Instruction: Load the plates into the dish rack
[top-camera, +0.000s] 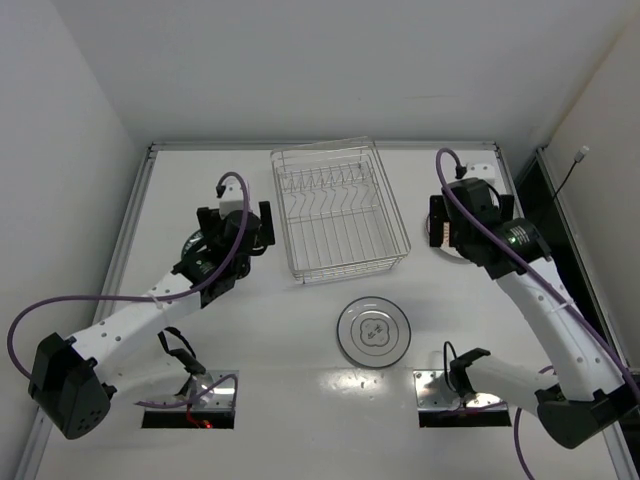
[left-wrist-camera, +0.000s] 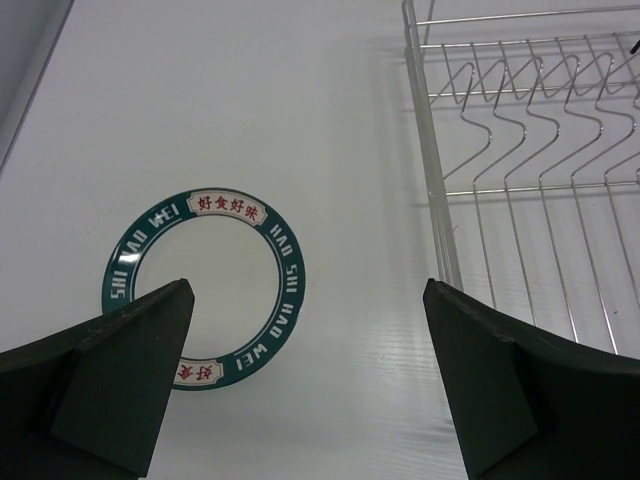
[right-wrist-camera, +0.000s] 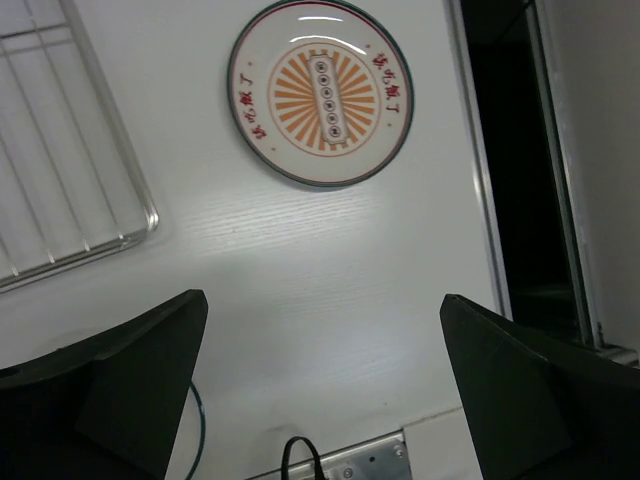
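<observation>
From above, the dish rack (top-camera: 350, 266) stands mid-bench (top-camera: 260, 340) toward the far side. A dark-rimmed plate (top-camera: 373, 332) lies flat on the near side of it, apart from the wire. The left claw (top-camera: 235, 225) hangs left of the rack and the right claw (top-camera: 470, 215) hangs right of it.

In the left wrist view, the left claw is released, with its fingers (left-wrist-camera: 110, 390) spread wide over a green-rimmed plate (left-wrist-camera: 205, 290). That plate lies flat on the bench beside the rack, not touching it.

In the right wrist view, the right claw is likewise released. An orange-patterned plate (right-wrist-camera: 320, 92) lies flat between the rack's corner and the bench edge.
</observation>
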